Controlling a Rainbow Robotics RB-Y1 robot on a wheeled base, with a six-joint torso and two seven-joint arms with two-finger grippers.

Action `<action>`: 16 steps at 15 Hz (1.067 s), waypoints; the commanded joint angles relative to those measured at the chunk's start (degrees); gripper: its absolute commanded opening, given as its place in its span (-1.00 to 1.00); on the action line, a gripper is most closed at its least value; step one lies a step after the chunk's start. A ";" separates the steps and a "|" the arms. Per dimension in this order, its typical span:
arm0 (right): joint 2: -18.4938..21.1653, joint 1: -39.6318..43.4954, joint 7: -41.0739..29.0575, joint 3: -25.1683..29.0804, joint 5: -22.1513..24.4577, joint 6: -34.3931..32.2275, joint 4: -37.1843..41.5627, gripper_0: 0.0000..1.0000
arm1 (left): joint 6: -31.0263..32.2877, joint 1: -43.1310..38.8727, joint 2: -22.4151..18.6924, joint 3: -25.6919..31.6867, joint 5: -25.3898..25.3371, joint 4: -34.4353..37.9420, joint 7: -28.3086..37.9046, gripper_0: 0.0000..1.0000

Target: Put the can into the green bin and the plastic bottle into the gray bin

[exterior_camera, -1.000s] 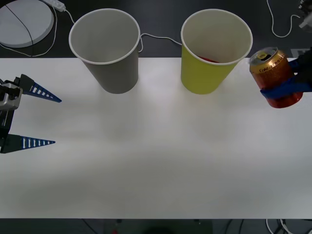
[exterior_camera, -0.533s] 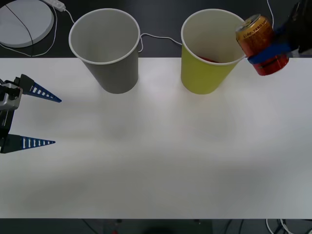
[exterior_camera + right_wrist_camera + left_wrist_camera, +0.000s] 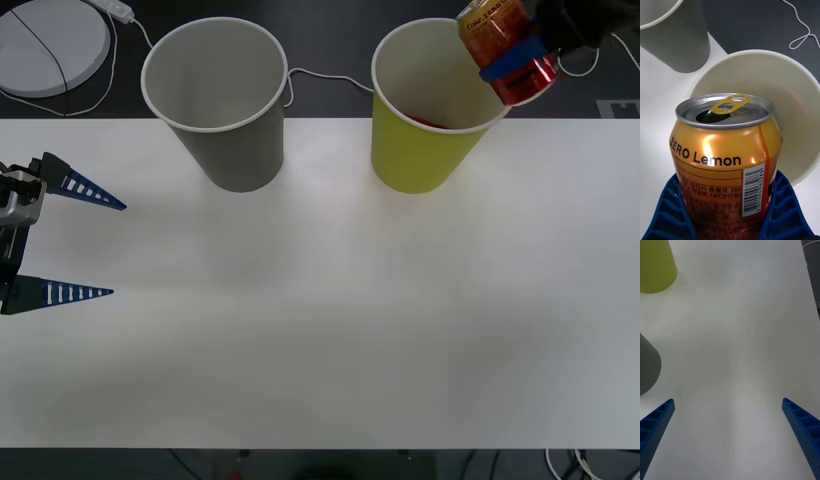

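- Front view: high above, facing forward and down over the table [image 3: 320, 330]; both bins at frame top.
- Right wrist view: close behind the can [image 3: 724, 157], facing the green bin [image 3: 790, 97].
- Left wrist view: low over the table, both bins at frame's left edge.

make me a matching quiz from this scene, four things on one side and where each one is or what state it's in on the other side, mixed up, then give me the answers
Things:
1. the can
2. the gray bin
3. the left claw
4. the green bin

Places or states:
A. open above the table's left side, holding nothing
B. standing on the table's far edge, to the left of the other cup
C. held tilted by the right claw at a cup's rim
D. standing on the table with the can over its right rim

Pairs: 1-C, 2-B, 3-A, 4-D
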State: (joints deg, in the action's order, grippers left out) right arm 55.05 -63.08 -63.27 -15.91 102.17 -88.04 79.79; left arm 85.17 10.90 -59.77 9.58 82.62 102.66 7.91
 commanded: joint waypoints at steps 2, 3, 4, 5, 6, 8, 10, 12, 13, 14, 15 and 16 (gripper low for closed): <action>-3.89 -2.93 -0.18 -0.43 6.47 0.42 -3.59 -1.00 | 0.00 0.00 0.00 0.00 0.00 0.00 0.00 1.00; -4.77 -3.98 -0.09 -0.61 7.70 0.42 -4.73 -1.00 | 0.00 0.00 0.00 0.00 0.00 0.00 0.00 1.00; -5.83 -5.30 -0.18 -1.14 8.66 0.59 -6.93 -1.00 | 0.00 0.00 0.00 0.00 0.00 0.00 0.00 1.00; -6.44 -6.09 -0.01 -1.84 8.93 0.95 -8.51 -1.00 | 0.00 0.00 0.00 0.00 0.00 0.00 0.00 1.00; -6.71 -6.71 -0.01 -2.46 9.10 1.12 -9.57 -1.00 | 0.00 0.00 0.00 0.00 0.00 0.00 0.00 1.00; -6.71 -7.06 0.17 -2.72 9.81 1.12 -9.83 -1.00 | 0.00 0.00 0.00 0.00 0.00 0.00 0.00 1.00; -6.71 -7.15 0.70 -2.72 9.89 1.12 -9.74 -0.07 | 0.00 0.00 0.00 0.00 0.00 0.00 0.00 1.00; -6.71 -7.24 1.49 -2.72 9.81 1.12 -9.74 1.00 | 0.00 0.00 0.00 0.00 0.00 0.00 0.00 1.00; -6.71 -7.24 1.84 -2.72 9.72 1.03 -9.65 1.00 | 0.00 0.00 0.00 0.00 0.00 0.00 0.00 1.00; -6.62 -7.32 2.28 -2.72 9.45 0.86 -9.57 1.00 | 0.00 0.00 0.00 0.00 0.00 0.00 0.00 1.00; -6.18 -7.41 2.54 -2.72 9.19 0.51 -9.39 1.00 | 0.00 0.00 0.00 0.00 0.00 0.00 0.00 1.00; -5.83 -7.50 2.72 -2.46 8.93 -0.37 -8.86 1.00 | 0.00 0.00 0.00 0.00 0.00 0.00 0.00 1.00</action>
State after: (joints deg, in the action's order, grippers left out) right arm 48.93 -70.51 -60.72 -18.55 111.33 -87.81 70.55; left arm 85.17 10.90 -59.77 9.58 82.62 102.66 7.91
